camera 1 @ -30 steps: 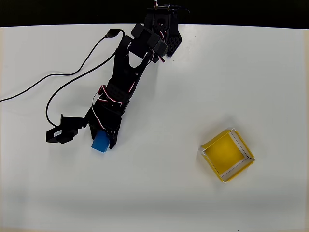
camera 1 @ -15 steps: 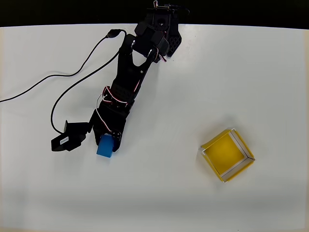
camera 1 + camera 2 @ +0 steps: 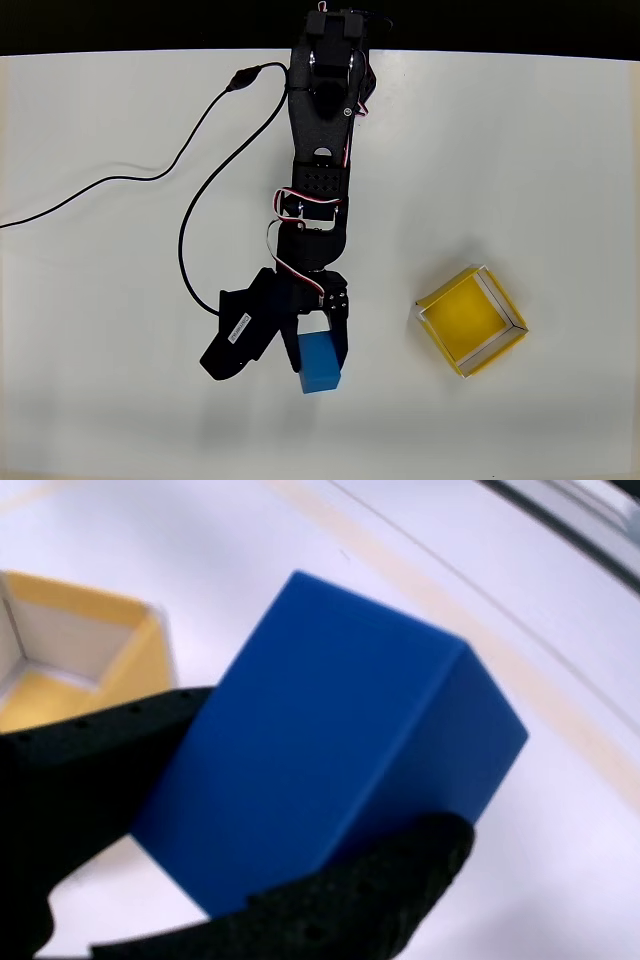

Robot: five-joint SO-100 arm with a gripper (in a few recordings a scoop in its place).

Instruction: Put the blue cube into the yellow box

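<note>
the white table [image 3: 520, 150] carries the black arm [image 3: 322, 150], which reaches straight down the overhead view from its base at the top edge — a second ago it slanted toward the lower left, with its tip well to the left of where it is now. the swing has brought the arm's tip near the middle of the table and closer to the yellow box [image 3: 471, 320], though the two are still apart. the box sits at the same spot on the right, turned like a diamond, open side up, nothing in it. a black cable [image 3: 120, 180] curls over the left half of the table.

the gripper [image 3: 315, 345] is clenched on the blue cube [image 3: 318, 362]; in the wrist view its dark fingers [image 3: 90, 760] press the block from both sides, and a corner of the yellow box [image 3: 60, 670] shows at the left. the cube has travelled with the gripper — earlier it was at the left. from overhead its long axis runs roughly up-down in the picture, in line with the arm, and its far end juts past the fingertips toward the bottom edge.
</note>
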